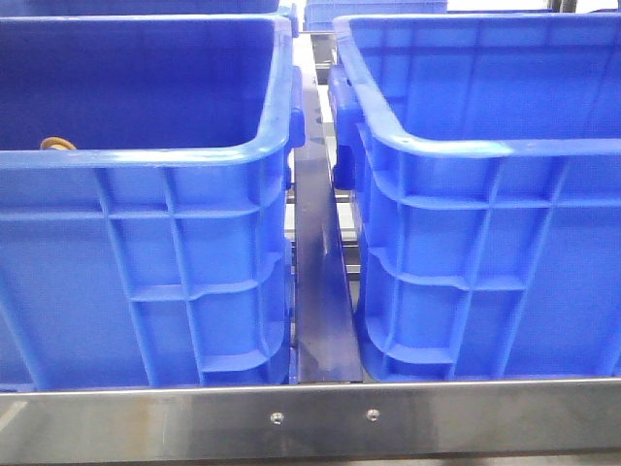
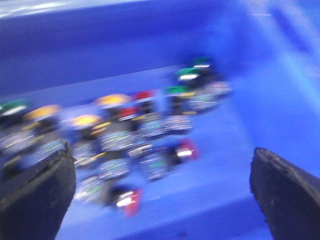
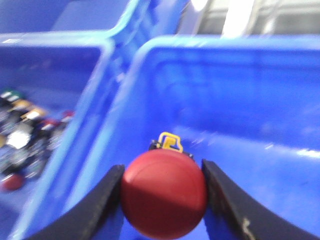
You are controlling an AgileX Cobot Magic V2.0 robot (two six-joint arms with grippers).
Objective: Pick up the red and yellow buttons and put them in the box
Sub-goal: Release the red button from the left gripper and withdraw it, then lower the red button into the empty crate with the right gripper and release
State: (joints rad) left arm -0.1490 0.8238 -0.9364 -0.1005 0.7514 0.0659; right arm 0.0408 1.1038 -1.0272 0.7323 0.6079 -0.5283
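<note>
The right gripper (image 3: pixel 164 192) was clamped on a red button (image 3: pixel 164 199), held between its jaws above the blue box (image 3: pixel 260 125); the left gripper (image 2: pixel 162 195) hung with jaws apart over a blurred heap of buttons (image 2: pixel 130 135) lying beyond its fingertips in the other crate (image 2: pixel 100 40).

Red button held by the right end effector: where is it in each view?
Front view: not in it; neither arm shows.
Left wrist view: not in it; only a blurred heap of loose buttons inside a crate.
Right wrist view: red button low in the picture, clamped between the fingers, over the right crate.
Shared landmark: the button heap.
</note>
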